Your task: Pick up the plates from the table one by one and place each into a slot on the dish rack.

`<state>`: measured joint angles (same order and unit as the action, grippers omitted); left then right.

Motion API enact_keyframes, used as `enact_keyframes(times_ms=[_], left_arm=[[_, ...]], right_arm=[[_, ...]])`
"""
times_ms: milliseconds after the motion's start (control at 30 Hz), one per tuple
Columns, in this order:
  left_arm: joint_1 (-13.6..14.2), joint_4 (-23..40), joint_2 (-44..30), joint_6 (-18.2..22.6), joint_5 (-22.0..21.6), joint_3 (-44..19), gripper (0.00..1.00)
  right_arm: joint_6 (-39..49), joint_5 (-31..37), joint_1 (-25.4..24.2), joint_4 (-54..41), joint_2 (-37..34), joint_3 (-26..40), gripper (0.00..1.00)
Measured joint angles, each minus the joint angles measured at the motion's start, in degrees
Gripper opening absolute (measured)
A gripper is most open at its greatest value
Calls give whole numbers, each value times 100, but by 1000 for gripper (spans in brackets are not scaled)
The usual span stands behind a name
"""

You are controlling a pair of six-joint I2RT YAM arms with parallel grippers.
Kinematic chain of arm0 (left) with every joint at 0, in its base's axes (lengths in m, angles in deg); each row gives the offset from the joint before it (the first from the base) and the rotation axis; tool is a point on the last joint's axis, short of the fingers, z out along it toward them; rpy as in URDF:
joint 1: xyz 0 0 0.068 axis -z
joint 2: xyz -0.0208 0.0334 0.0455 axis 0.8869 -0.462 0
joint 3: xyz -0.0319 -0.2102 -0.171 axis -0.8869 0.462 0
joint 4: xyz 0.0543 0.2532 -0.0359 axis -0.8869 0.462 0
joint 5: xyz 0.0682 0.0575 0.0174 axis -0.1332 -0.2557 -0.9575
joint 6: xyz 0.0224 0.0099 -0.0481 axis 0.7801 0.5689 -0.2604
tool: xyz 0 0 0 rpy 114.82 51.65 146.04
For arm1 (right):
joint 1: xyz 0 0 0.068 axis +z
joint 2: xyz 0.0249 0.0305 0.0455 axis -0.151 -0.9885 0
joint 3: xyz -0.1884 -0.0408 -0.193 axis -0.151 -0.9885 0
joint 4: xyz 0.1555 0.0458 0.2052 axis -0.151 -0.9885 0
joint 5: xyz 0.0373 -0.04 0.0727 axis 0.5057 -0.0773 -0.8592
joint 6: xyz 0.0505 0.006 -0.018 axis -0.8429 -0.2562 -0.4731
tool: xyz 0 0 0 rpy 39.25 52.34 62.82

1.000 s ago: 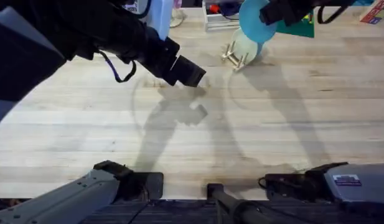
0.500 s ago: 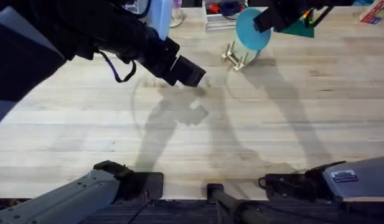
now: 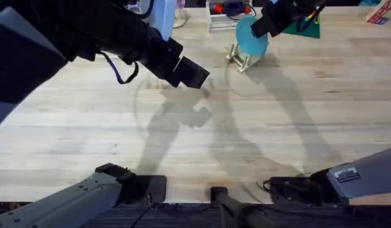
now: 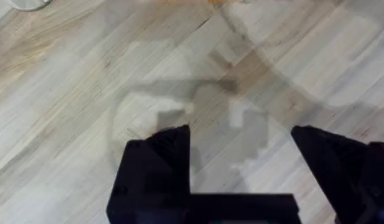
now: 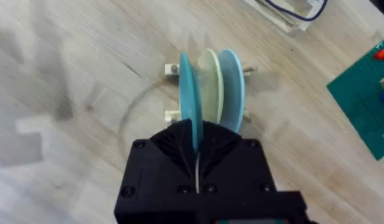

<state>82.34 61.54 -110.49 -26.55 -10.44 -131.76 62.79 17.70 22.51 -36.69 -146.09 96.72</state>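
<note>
My right gripper (image 3: 263, 25) is shut on the teal-blue plate (image 3: 251, 38), holding it on edge over the dish rack (image 3: 239, 59) at the back of the table (image 3: 258, 126). In the right wrist view the gripper (image 5: 196, 134) clamps that plate (image 5: 188, 93) edge-on, its far rim down between the rack's pegs (image 5: 172, 68). The pale yellow plate (image 5: 210, 81) stands upright in the slot beside it, and a pale-blue disc (image 5: 233, 87) stands beyond that. My left gripper (image 3: 192, 75) hovers open over bare wood left of the rack, its fingers (image 4: 160, 155) wide apart and nothing between them.
A clear tray (image 3: 222, 18) with red items sits behind the rack. A green board (image 3: 307, 29) lies at the back right, also seen as a green board (image 5: 366, 99) in the right wrist view. The left arm (image 3: 68, 31) looms large over the table's left.
My right gripper has come down and slightly left with the teal-blue plate, bringing it onto the rack. The left arm has not moved.
</note>
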Motion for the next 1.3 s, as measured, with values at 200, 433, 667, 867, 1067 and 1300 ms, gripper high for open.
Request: enact_keyframes(times_ms=[200, 433, 667, 867, 1067, 1300], left_arm=[[0, 0, 0, 0, 0, 0, 993], [0, 0, 0, 0, -1, 0, 993], [0, -2, 0, 0, 0, 0, 993], [0, 0, 0, 0, -1, 0, 993], [0, -1, 0, 0, -2, 0, 993], [0, 50, 0, 0, -2, 0, 993]], right_arm=[[-65, 1, 8, 196, -72, 0, 29], [-152, 1, 31, 198, -273, 13, 29], [-170, 13, 42, 198, -404, 15, 29], [-170, 18, 42, 198, -404, 20, 29], [-170, 18, 42, 161, -418, 22, 29], [-170, 18, 42, 150, -588, 22, 29]])
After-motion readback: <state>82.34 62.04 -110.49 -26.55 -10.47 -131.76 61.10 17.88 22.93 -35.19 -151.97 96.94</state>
